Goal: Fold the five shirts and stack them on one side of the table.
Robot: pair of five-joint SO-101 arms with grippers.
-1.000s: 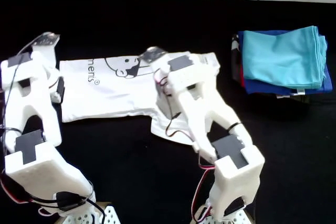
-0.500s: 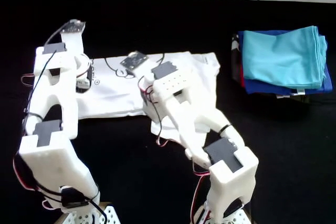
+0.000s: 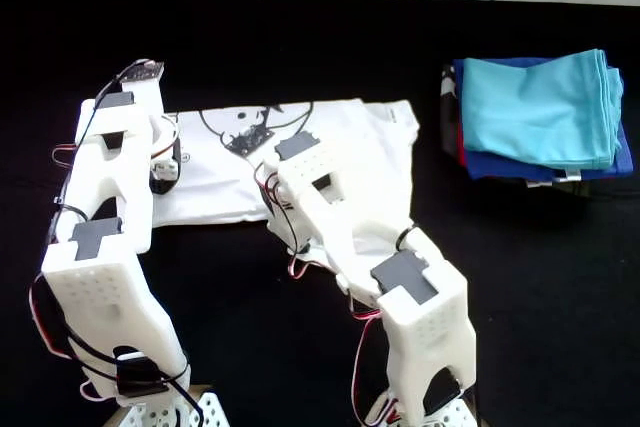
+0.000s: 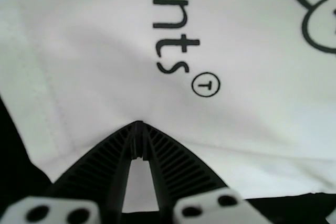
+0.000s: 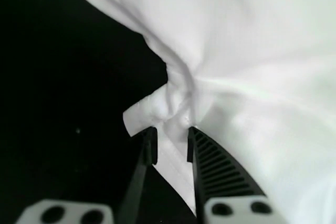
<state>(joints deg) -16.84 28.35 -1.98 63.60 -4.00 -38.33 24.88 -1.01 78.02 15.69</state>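
Note:
A white shirt (image 3: 345, 142) with black print lies spread on the black table (image 3: 230, 327), left of centre. At the shirt's left edge stands my left gripper (image 3: 166, 169). In the left wrist view that gripper (image 4: 137, 129) is shut, its tips pressing on the white cloth (image 4: 105, 51) beside the printed letters. My right arm (image 3: 330, 197) lies across the shirt's middle. In the right wrist view my right gripper (image 5: 170, 136) is partly open around a bunched fold of the shirt (image 5: 252, 51) at its edge, next to bare black table (image 5: 63, 77).
A stack of folded shirts stands at the table's right side, turquoise (image 3: 540, 107) on top and dark blue (image 3: 530, 165) under it, with a red edge showing. Bare black table lies in front of the shirt and between the shirt and the stack.
The left arm has swung right and now covers the shirt's left edge. The right arm has moved left over the shirt, and the lower flap is now under that arm.

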